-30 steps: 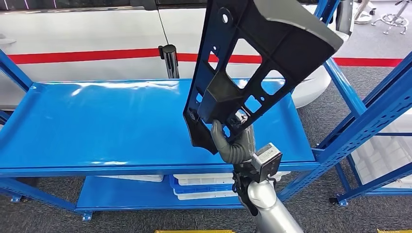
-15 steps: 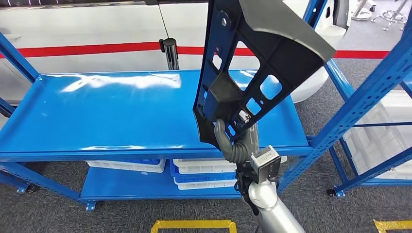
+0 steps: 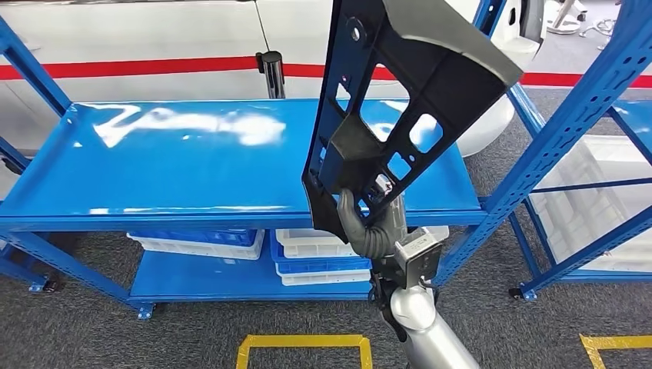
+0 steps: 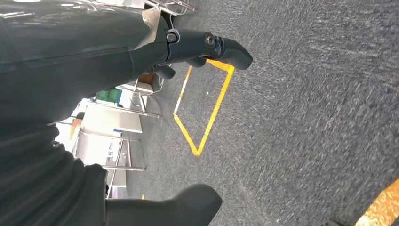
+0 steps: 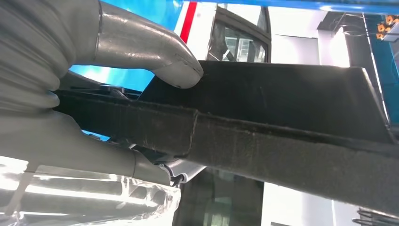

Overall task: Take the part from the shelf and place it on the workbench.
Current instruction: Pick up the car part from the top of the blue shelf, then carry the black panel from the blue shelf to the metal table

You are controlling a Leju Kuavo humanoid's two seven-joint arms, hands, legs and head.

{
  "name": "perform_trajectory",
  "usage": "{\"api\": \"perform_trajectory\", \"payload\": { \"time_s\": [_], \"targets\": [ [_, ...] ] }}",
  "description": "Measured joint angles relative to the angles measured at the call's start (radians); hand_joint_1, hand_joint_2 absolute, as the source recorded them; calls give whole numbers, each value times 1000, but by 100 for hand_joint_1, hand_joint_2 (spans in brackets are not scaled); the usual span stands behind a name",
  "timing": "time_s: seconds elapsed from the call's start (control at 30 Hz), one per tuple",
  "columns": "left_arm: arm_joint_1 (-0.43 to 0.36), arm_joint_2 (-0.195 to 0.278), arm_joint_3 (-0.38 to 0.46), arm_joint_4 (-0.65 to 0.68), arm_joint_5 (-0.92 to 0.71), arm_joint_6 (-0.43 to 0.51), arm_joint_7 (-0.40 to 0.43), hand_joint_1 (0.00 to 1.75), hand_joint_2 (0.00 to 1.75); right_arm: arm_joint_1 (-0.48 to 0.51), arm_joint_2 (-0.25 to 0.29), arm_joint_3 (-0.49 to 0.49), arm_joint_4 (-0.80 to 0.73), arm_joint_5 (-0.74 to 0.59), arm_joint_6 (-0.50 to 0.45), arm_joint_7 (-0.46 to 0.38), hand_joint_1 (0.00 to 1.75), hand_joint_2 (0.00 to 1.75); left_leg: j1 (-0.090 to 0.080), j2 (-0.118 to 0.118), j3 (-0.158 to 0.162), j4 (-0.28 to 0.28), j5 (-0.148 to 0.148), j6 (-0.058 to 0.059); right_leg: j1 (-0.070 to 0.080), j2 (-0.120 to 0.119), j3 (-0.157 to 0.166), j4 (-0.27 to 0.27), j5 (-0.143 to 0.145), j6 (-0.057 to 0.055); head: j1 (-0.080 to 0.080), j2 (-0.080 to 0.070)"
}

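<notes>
In front of the blue shelf (image 3: 192, 161), head view: right hand (image 3: 374, 231) grips the part (image 3: 407, 100) at its lower end, fingers wrapped round the bottom edge near a boxy raised block. The part is a large dark plastic panel with several cut-outs and a smooth grey flange at the upper end. It stands nearly upright, leaning a little toward the robot's right, clear of the shelf top, lifted above it. White and blue bins (image 3: 315, 265) sit on the lower shelf level. Yellow floor marking (image 3: 304, 346) on the carpet below. No workbench visible here.

Left wrist view: left hand (image 4: 141, 47) hangs over grey carpet, dark fingers apart, nothing between them. It holds nothing.

Right wrist view: close-up of the grip. Thumb (image 5: 150, 44) presses on one face of the part's dark edge (image 5: 263, 127), other fingers clamp from the opposite side. Firm pinch across the rim; contact looks solid.

Handling judgement: looks like a rigid moulded panel, probably light for its size, not fragile. But it is long and held at one end only, so most of the mass sits well above the hand, with real leverage on the wrist and a tendency to swing or rotate in the grip during turning. Smooth plastic could slip. The ribbed lower edge next to the raised block is a sensible hold: thick section, edges to hook on. Carry step, placement not yet done.
</notes>
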Motion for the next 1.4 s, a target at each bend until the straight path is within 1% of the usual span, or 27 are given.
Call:
{"api": "perform_trajectory", "payload": {
  "time_s": [0.07, 0.1, 0.17, 0.2, 0.23, 0.27, 0.33, 0.4, 0.47, 0.53, 0.57, 0.63, 0.7, 0.73, 0.8, 0.83, 0.9, 0.97, 1.03, 1.07, 1.1, 1.13, 1.2, 1.23, 1.3, 1.33, 1.4],
  "targets": [
    [-1, 0, 0, 0, -2, 0, 0, 0, 175, 2, 0, -3, 0, -1, -8, -1, 175, 175, 0, 5, -14, -5, 17, 16, 0, -1, -17, 21, -20, 6, 1, 0],
    [-1, 0, 0, 0, -3, 0, 0, 0, 175, 4, -2, -5, 0, 1, -9, -2, 175, 175, 0, 8, -24, -8, 28, 25, 1, -1, -33, 55, -50, 3, 2, 0],
    [-1, -1, 0, 0, -4, 0, 0, 0, 175, 11, -7, -7, 0, 5, -6, -6, 175, 175, -3, 11, -50, -8, 47, 35, 0, -2, -71, 174, -137, -8, 7, 0],
    [0, -1, 0, 0, -5, 0, 0, 0, 175, 17, -10, -7, 0, 5, -2, -8, 175, 175, -5, 12, -63, -7, 57, 37, 0, -2, -84, 235, -168, -9, 7, 0],
    [0, -1, 0, 0, -6, 0, 0, 0, 175, 22, -12, -7, 0, 6, 1, -10, 175, 175, -8, 12, -77, -7, 67, 38, 1, -2, -86, 276, -179, -6, 8, 0],
    [0, -1, 0, 0, -7, 1, 0, 0, 175, 27, -14, -7, 0, 5, 4, -12, 175, 175, -12, 13, -91, -6, 78, 39, 2, -2, -72, 285, -172, 0, 8, 0],
    [0, -2, 0, 0, -10, 1, 0, 0, 175, 31, -14, -7, -1, 5, 8, -14, 175, 175, -19, 13, -114, -6, 98, 40, 10, -2, 8, 196, -131, 3, 8, 0],
    [0, -6, 0, 0, -12, 2, 0, 0, 175, 32, -13, -8, -7, 5, 9, -15, 175, 175, -26, 13, -128, -5, 116, 36, 23, -3, 117, 41, -120, -13, 8, 0],
    [0, -8, 0, 0, -14, 3, 0, 0, 175, 35, -13, -9, -15, 6, 8, -16, 175, 175, -27, 15, -134, -6, 135, 28, 31, -3, 164, -46, -128, -28, 6, 0],
    [1, -8, -1, 0, -15, 3, -1, 0, 175, 41, -15, -14, -19, 6, 7, -18, 175, 175, -23, 12, -141, -5, 143, 16, 24, -3, 153, -56, -115, -37, 4, 0],
    [2, -8, -1, 0, -16, 3, -1, 0, 175, 45, -16, -16, -21, 6, 7, -19, 175, 175, -19, 9, -148, 6, 124, 8, 18, -5, 147, -58, -104, -46, 4, 0],
    [4, -8, -2, 0, -19, 3, -3, 0, 175, 52, -17, -17, -22, 7, 7, -22, 175, 175, -9, 1, -171, 78, 31, -11, 8, -8, 126, -60, -78, -60, 0, 0],
    [4, -8, -2, 0, -21, 2, -3, 0, 175, 60, -17, -18, -23, 8, 7, -24, 175, 175, 4, -1, -196, 201, -58, -30, 7, -8, 102, -58, -54, -62, -5, 0],
    [4, -8, -2, 0, -22, 2, -3, 0, 175, 64, -18, -18, -23, 9, 7, -25, 175, 175, 10, -2, -200, 252, -68, -38, 5, -8, 88, -56, -43, -58, -5, 0],
    [4, -8, -3, 0, -22, 2, -3, 0, 175, 70, -19, -20, -23, 9, 7, -25, 175, 175, 24, -1, -166, 264, -24, -54, -2, -8, 54, -42, -25, -45, -5, 0],
    [4, -8, -3, 0, -22, 2, -3, 0, 175, 72, -19, -21, -24, 9, 7, -25, 175, 175, 32, 0, -125, 222, 5, -62, -7, -8, 36, -31, -20, -39, -5, 0],
    [2, -9, -3, 0, -22, 0, -3, 0, 175, 74, -19, -24, -27, 9, 6, -25, 175, 175, 39, -3, -34, 98, 6, -74, -9, -8, 5, -4, -13, -27, -6, 0],
    [0, -9, -3, 0, -22, -2, -5, 0, 175, 74, -20, -27, -32, 11, 6, -26, 175, 175, 35, -8, 2, 28, -21, -66, -3, -8, -14, 11, -3, -12, -7, 0],
    [0, -9, -3, 0, -22, -3, -8, 0, 175, 74, -21, -30, -33, 13, 5, -29, 175, 175, 28, -5, -11, 19, -14, -38, -1, -8, -24, 13, 10, 7, -5, 0],
    [-1, -10, -3, 1, -22, -3, -8, 0, 175, 74, -22, -31, -34, 14, 4, -29, 175, 175, 26, -2, -22, 17, -3, -22, -2, -8, -32, 20, 3, 11, -5, 0],
    [-2, -10, -3, 1, -22, -3, -8, 0, 175, 73, -23, -33, -34, 15, 4, -30, 175, 175, 24, 2, -36, 15, 10, -7, -2, -7, -45, 41, -22, 9, -3, 0],
    [-3, -11, -3, 1, -22, -4, -8, 0, 175, 72, -25, -34, -34, 16, 4, -31, 175, 175, 23, 6, -53, 13, 24, 7, -3, -6, -63, 82, -64, 3, -1, 0],
    [-3, -10, -3, 0, -21, -4, -8, 0, 175, 68, -26, -36, -33, 19, 6, -32, 175, 175, 18, 9, -84, 14, 51, 19, -4, -6, -95, 204, -156, -9, 5, 0],
    [-3, -10, -3, 0, -20, -4, -8, 0, 175, 66, -27, -36, -33, 20, 9, -32, 175, 175, 16, 11, -101, 14, 65, 20, -5, -6, -101, 260, -178, -6, 6, 0],
    [-3, -10, -3, 0, -16, -4, -8, 0, 175, 61, -27, -37, -30, 21, 16, -33, 175, 175, 12, 13, -135, 15, 95, 18, -4, -6, -72, 298, -157, 12, 6, 0],
    [-3, -10, -3, 0, -13, -4, -8, 0, 175, 57, -26, -37, -29, 21, 20, -34, 175, 175, 11, 14, -153, 16, 110, 16, -4, -6, -34, 269, -132, 19, 6, 0],
    [-5, -11, -3, 0, -11, -3, -8, 0, 175, 45, -21, -36, -26, 22, 30, -37, 175, 175, 9, 13, -180, 17, 138, 8, 2, -5, 86, 125, -121, 16, 7, 0]
  ]
}}
